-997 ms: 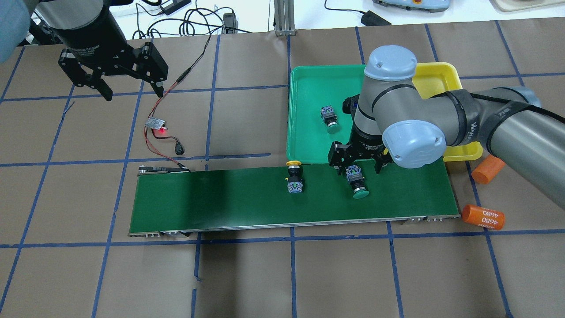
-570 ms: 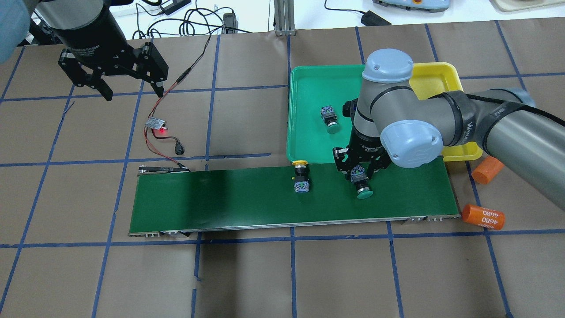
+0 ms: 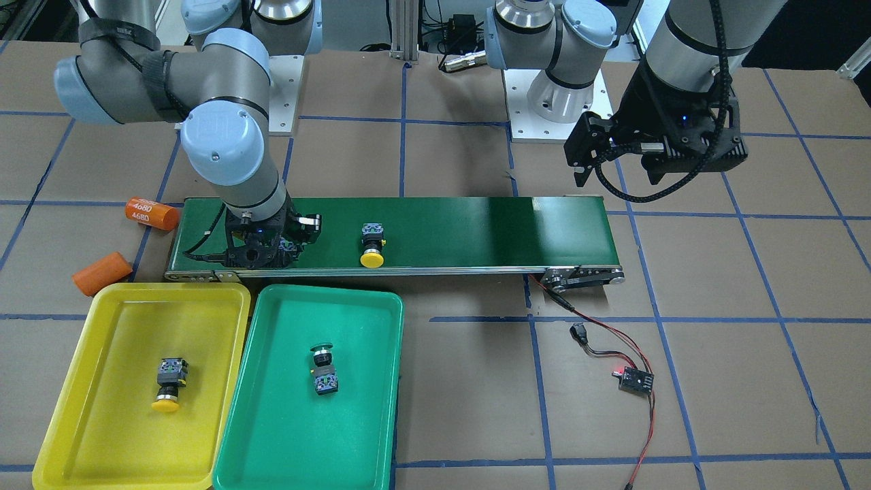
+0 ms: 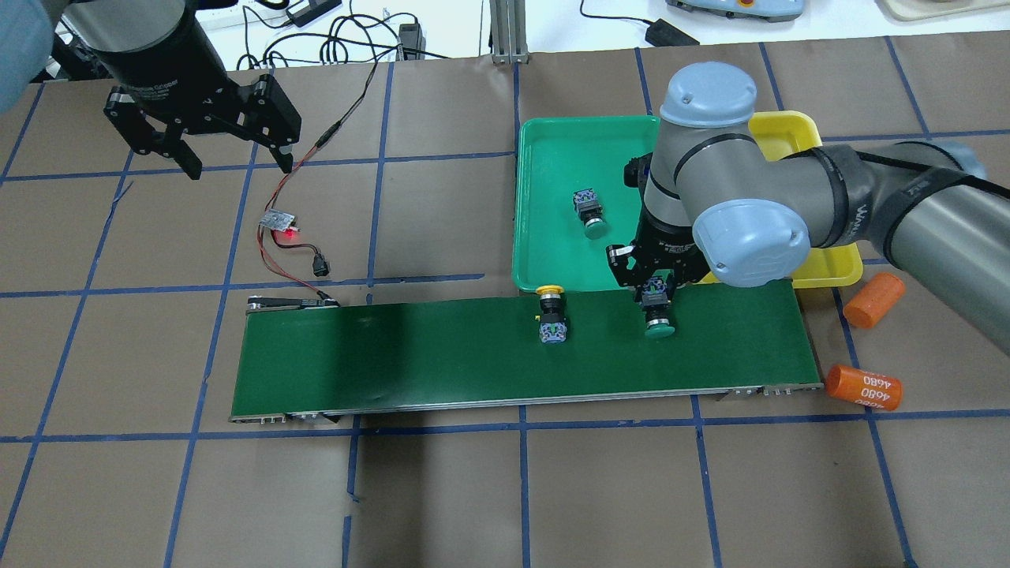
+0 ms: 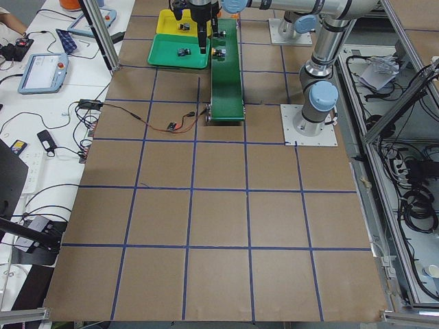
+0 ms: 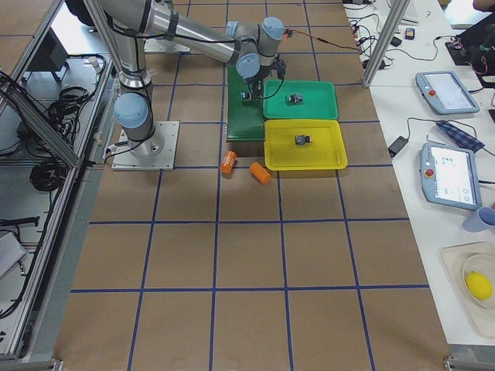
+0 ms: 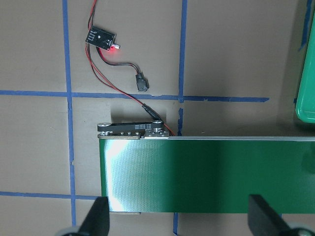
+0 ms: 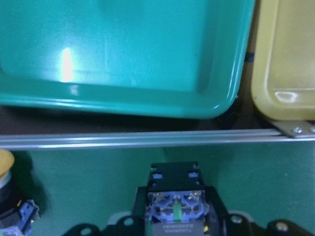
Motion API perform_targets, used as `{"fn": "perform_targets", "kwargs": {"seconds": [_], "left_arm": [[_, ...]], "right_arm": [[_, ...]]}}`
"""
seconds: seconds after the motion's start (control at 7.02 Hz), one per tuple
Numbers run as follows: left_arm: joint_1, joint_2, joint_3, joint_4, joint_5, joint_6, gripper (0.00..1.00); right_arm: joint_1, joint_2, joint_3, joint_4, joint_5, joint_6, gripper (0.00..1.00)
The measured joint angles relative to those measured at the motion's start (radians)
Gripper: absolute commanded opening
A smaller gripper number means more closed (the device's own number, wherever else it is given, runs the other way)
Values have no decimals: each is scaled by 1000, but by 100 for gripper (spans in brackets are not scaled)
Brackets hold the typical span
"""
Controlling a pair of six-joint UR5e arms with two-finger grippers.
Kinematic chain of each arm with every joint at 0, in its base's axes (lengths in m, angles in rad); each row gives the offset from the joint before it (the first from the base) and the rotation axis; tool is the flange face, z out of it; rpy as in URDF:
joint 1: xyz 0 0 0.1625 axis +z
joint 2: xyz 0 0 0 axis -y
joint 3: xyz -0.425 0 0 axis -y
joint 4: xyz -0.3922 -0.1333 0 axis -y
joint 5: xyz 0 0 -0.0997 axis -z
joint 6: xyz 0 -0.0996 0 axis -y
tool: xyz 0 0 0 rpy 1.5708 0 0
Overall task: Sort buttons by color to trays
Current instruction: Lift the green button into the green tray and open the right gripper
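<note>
A dark-green conveyor belt runs beneath the right hand; just past its end near that hand, an orange cylinder marked 4680 and a plain orange cylinder lie on the tabletop; a red-lit wired board lies beyond the left hand.

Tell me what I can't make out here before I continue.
- Overhead: the right arm covers most of the yellow tray; the yellow button inside is hidden.
- Front-facing: the right gripper mostly hides the held green button.
- Right wrist: that button's cap is cut off by the bottom edge.
</note>
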State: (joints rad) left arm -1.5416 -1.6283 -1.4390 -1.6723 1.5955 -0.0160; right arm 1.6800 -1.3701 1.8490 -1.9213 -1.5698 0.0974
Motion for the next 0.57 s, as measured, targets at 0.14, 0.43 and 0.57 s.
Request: {"fn": "perform_targets", "kwargs": {"seconds": [0.14, 0.43, 0.57], "left_arm": [[0, 1, 0, 0, 0, 0, 100], [0, 4, -4, -1, 1, 1, 100], [0, 6, -5, -1, 2, 2, 100]], "right_arm": [[-4, 10, -42, -20, -10, 1, 0], [-6, 88, -124, -126, -18, 2, 0], [-5, 140, -142, -191, -16, 1, 69]]}}
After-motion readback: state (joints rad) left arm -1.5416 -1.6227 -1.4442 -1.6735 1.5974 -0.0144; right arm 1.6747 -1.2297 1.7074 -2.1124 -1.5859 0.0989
